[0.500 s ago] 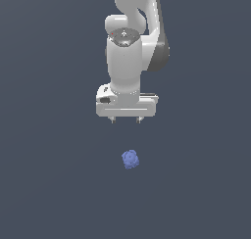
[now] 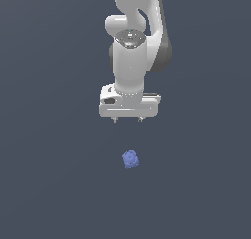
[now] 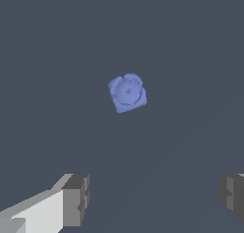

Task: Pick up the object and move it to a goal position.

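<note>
The object [image 2: 130, 159] is a small periwinkle-blue knobbly lump lying on the dark grey ground. In the exterior view the white arm hangs above it, and my gripper [image 2: 128, 120] points down at some distance over the lump, nearly straight above it. Its two short fingertips [image 2: 115, 119] stand wide apart with nothing between them. In the wrist view the object [image 3: 127, 92] lies alone on the ground, apart from both fingers [image 3: 76, 199], and my gripper [image 3: 155, 196] is open.
The flat dark grey ground [image 2: 49, 184] runs on all sides of the lump. Only the arm's white body [image 2: 130, 61] rises above it.
The arm has shifted a little in the exterior view. The lump lies where it was.
</note>
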You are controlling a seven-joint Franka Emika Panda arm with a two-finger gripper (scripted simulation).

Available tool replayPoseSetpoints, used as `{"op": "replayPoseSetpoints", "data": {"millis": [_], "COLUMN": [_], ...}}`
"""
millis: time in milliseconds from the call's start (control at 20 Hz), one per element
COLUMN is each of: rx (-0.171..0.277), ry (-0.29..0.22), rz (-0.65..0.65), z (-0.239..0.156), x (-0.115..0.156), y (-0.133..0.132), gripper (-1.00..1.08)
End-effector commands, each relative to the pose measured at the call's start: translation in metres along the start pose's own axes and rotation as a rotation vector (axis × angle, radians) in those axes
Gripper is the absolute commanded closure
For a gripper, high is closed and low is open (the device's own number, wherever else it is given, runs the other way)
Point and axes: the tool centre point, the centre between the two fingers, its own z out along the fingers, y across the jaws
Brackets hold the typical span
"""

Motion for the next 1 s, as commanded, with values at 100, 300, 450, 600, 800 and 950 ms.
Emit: {"op": "replayPoseSetpoints", "data": {"millis": [100,300,450,600,800,950], "rx": [-0.004,-0.004,-0.005,-0.005,-0.005,-0.005], "ry": [-0.002,-0.004,-0.007,-0.012,-0.021,-0.029], "rz": [-0.009,-0.018,-0.033,-0.054,-0.095,-0.133], "z": [0.001,0.003,0.008,0.015,0.029,0.043], "x": [-0.001,0.002,0.007,0.014,0.027,0.039], "y": [-0.001,-0.002,-0.002,-0.003,-0.004,-0.005], "gripper": [-0.92,-0.92,-0.92,-0.92,-0.92,-0.92]}}
